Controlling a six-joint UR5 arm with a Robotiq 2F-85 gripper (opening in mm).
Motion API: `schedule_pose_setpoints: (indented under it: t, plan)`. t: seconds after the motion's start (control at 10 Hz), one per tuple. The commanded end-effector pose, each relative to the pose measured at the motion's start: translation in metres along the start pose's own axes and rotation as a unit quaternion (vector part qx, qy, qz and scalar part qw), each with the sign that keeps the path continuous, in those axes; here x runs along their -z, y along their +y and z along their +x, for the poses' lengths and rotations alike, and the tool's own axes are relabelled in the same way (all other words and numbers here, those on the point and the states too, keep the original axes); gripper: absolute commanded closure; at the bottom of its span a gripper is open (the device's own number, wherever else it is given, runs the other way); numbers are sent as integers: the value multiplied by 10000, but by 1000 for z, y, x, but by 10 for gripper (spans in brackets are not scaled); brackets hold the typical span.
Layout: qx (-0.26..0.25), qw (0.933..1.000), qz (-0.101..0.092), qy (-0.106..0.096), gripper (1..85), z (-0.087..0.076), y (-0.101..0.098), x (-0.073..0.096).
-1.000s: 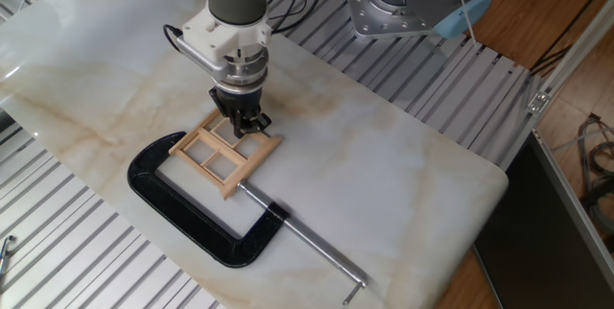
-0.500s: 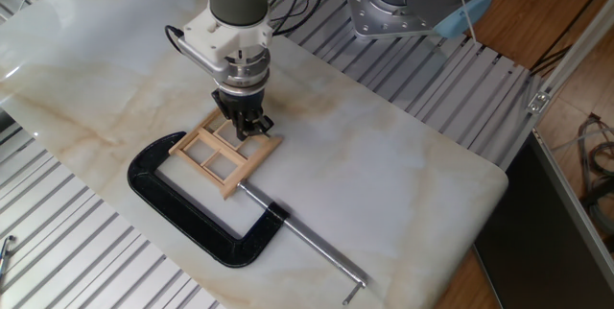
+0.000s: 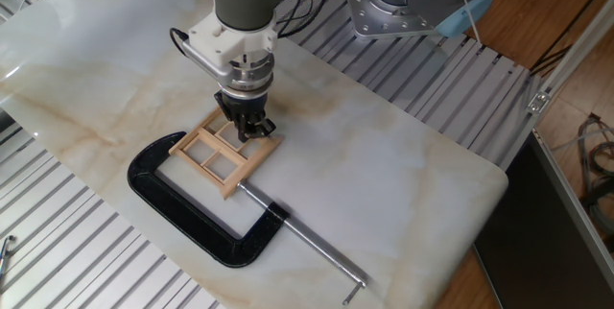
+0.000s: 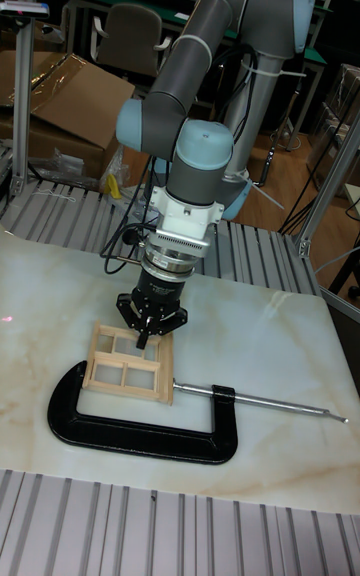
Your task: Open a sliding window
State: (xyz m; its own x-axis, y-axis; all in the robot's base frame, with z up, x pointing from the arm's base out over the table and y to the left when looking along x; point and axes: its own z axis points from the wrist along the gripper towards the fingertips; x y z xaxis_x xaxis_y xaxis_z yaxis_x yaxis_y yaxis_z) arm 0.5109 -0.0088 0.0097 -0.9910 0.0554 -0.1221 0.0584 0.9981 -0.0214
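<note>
Sliding window (image 3: pixel 224 154), pale bare-wood rectangle with 4 panes, lies flat just under the gripper (image 3: pixel 248 129), clamped by black metal C-clamp (image 3: pixel 182 214). Arm vertical, fingers closed, down inside frame's far row of panes; grip unclear.

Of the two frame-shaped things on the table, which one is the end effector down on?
The small light wooden window, in its far row of panes. The end effector is not on the larger black clamp that surrounds it.
</note>
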Motion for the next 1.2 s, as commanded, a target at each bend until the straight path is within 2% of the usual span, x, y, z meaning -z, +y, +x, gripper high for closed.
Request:
schedule_pose_setpoints:
  t: [0.0, 0.6, 1.1]
  plan:
    - [-93, 9999, -49, -15, 850, -1, 4, 1]
    - [-147, 9998, -109, 5, 850, 0, 9, 2]
    - [-264, 9996, -5, -34, 850, -1, 19, 0]
